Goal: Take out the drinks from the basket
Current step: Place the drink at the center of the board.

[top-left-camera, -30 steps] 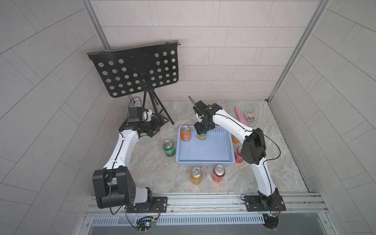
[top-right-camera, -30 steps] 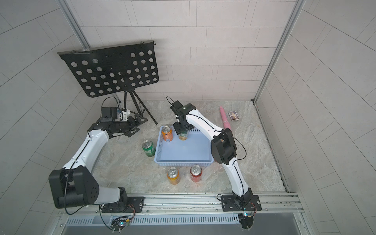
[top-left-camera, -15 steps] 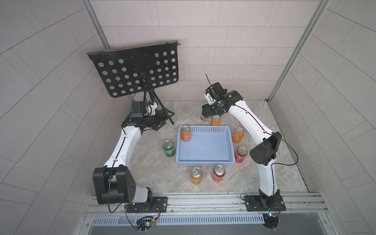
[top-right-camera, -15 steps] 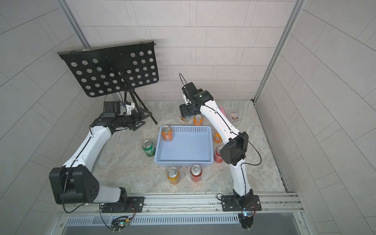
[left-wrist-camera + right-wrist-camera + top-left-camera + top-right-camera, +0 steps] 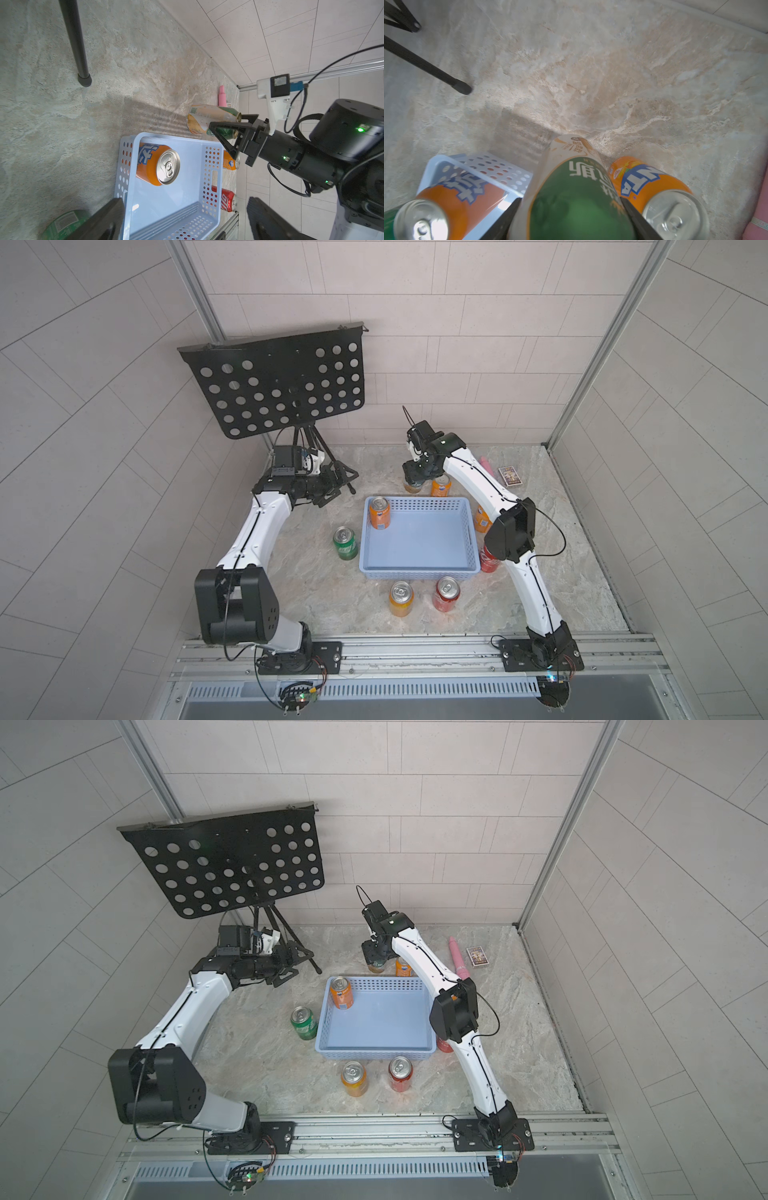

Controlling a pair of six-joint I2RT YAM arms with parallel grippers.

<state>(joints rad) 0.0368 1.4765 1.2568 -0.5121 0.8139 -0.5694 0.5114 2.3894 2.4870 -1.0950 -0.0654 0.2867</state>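
The right gripper (image 5: pixel 414 477) was clamped on the dark green-gold can (image 5: pixel 412 488), its black fingers (image 5: pixel 636 218) pressed against the can's two sides in the right wrist view. In both top views this can stood upright just above the upper wall of the light-blue basket (image 5: pixel 419 571) and outside it, though whether its base touched the marbled floor (image 5: pixel 324 585) could not be made out. An orange Fanta can (image 5: pixel 440 486) stood just beside it on the right. One orange can (image 5: pixel 379 513) remained inside the basket, in its upper left corner. Left of the basket stood a bright green can (image 5: pixel 345 543). Below it were a yellow-orange can (image 5: pixel 400 598) and a red can (image 5: pixel 446 594). At its right side another orange can (image 5: pixel 481 519) and a second red can (image 5: pixel 488 562) were partly hidden by the right arm. The left gripper (image 5: pixel 185 200) was spread wide with nothing in it, hovering upper left of the basket near the foot of the black music stand (image 5: pixel 282 381). A pink tube (image 5: pixel 457 957) and a small card box (image 5: pixel 510 477) lay at the upper right of the floor.
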